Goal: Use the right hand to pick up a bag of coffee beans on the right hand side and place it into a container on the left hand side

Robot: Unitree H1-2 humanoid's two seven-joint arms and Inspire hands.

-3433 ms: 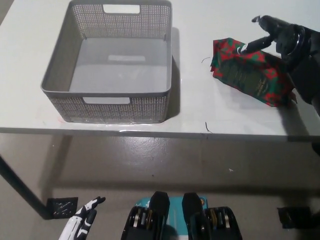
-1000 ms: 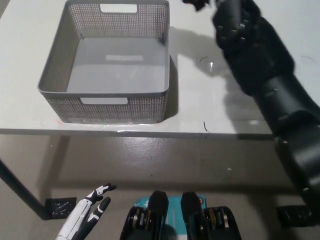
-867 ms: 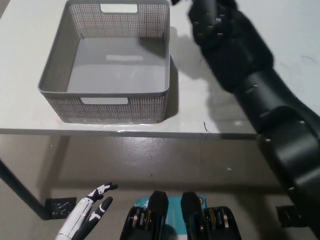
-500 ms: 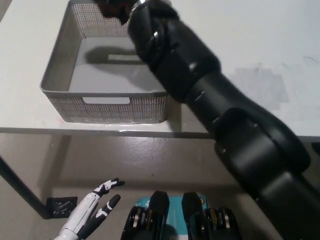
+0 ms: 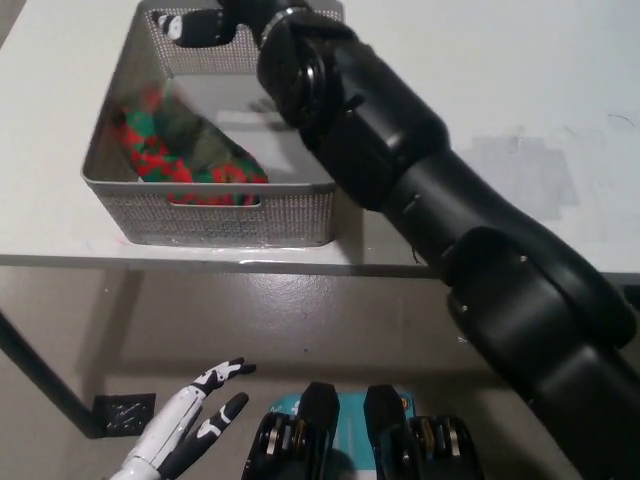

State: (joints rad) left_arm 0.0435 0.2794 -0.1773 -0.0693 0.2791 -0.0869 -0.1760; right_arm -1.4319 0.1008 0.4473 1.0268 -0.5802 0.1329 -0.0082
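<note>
Black right hand (image 5: 205, 24) reaches over the far rim of the grey perforated plastic basket (image 5: 300, 215), its fingers apparently spread and holding nothing, though the top edge of the view cuts them off. Inside the basket, against its left wall and near front corner, lies the crumpled red-and-green patterned coffee bag (image 5: 185, 150), partly hidden by the front rim. The basket sits near the white table's (image 5: 520, 110) front edge. Below it, the white left hand (image 5: 185, 430) hangs with fingers spread.
</note>
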